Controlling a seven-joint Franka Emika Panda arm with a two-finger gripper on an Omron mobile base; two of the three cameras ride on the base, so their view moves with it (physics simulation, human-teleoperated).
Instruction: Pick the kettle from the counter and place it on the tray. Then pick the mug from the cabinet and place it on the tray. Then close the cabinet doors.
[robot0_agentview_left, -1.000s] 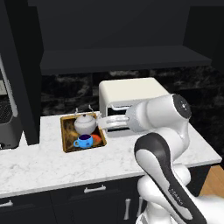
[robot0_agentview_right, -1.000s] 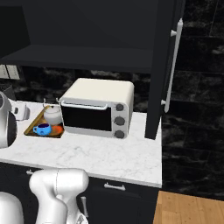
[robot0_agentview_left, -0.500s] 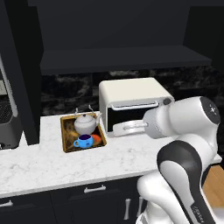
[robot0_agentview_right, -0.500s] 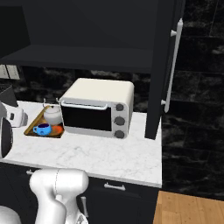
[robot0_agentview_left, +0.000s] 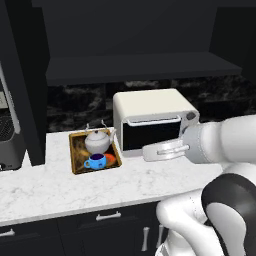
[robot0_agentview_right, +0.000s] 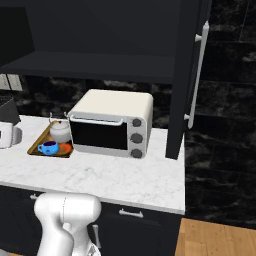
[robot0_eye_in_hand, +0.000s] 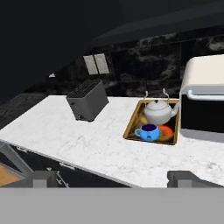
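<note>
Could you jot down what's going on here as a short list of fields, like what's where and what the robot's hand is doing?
Tray: on the counter, left of the toaster oven
Kettle: on the tray, at its back
Mug: blue, on the tray, in front of the kettle
Cabinet door: open, swung out right of the toaster oven
Toaster: dark, on the counter left of the tray
Gripper: open, empty, away from the tray
Left to do: close the cabinet doors

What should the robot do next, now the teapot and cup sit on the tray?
Probably swing the open gripper toward a cabinet door. The kettle and mug already sit on the tray, and the door stands open with its handle free.
</note>
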